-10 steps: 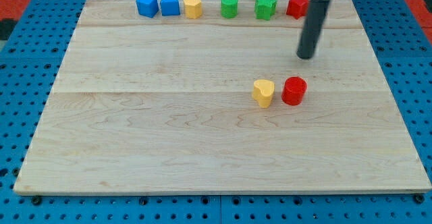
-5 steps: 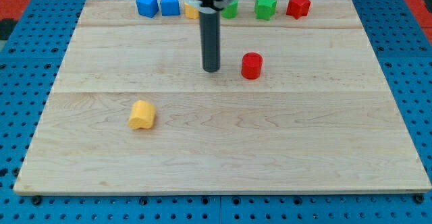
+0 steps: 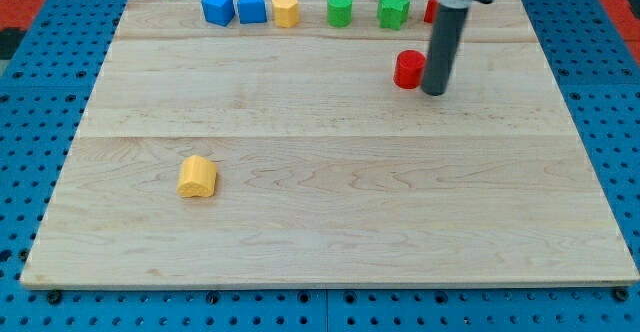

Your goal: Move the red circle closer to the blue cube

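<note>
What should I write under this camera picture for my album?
My tip sits just right of the red circle, far from the blue cube at the top left.

A pale, matt wooden board (image 3: pixel 330 222) with visible grain lies on blue perforated pegboard (image 3: pixel 30 152); the blocks look smooth.

Wooden tabletop (image 3: pixel 330 222), pale planks, sits on a blue pegboard (image 3: pixel 30 122). Row along the view's top edge, left to right: blue cube (image 3: pixel 217 6), blue block w/ peaked top (image 3: pixel 251 7), yellow hexagon-ish block (image 3: pixel 286 9), green cylinder (image 3: pixel 340 9), green star (image 3: pixel 393 10), then a red block (image 3: pixel 430 10) mostly hidden behind the rod. Red circle (image 3: pixel 408 69) lies below the row, right of centre, w/ my tip (image 3: pixel 433 91) on the tabletop just beside it to the view's right. Yellow block (image 3: pixel 198 176) alone at lower left, well apart from the rest.
</note>
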Motion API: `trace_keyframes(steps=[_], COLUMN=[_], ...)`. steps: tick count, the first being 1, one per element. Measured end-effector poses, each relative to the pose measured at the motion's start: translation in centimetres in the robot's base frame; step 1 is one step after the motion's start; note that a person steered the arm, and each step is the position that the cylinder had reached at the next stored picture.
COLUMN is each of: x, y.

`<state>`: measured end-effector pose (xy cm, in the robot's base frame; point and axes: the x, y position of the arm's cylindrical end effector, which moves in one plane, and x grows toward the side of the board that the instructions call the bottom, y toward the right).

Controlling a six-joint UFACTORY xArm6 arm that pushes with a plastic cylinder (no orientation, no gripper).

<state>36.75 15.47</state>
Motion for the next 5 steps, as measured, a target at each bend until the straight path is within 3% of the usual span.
trace_keyframes(steps=[1, 3, 5], x=[-3.3, -4.6, -2.6], y=[0.1, -16.7, -4.0])
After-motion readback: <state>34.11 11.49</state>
